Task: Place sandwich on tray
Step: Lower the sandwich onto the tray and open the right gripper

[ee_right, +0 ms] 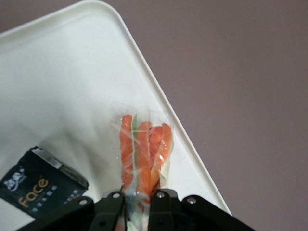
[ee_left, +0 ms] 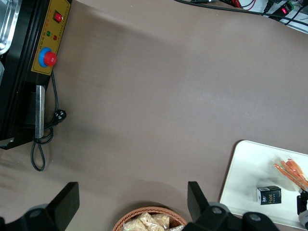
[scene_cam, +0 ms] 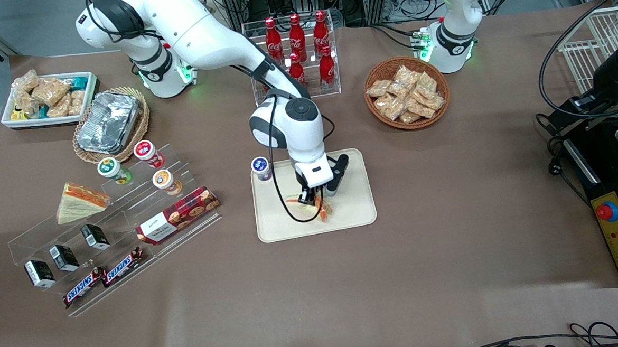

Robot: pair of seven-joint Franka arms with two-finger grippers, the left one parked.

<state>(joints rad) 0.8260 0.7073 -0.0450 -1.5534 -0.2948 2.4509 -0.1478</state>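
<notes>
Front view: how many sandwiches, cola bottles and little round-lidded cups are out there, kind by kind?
Sandwiches: 2 (the sandwich held in the gripper over the tray; a yellower sandwich on the clear stand)
Cola bottles: 5
Round-lidded cups: 4
Total: 11

Jaws hold sandwich (ee_right: pixel 142 154) over tray (scene_cam: pixel 353 213); black box (ee_right: pixel 41 185) just beside.

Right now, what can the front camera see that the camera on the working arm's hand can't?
Only the front view shows the yellower sandwich, cola bottles, snack basket and blue-lidded cup. Only the wrist view shows the "Face" label on the small black box. Both show the gripper shut on the sandwich over the tray.
</notes>
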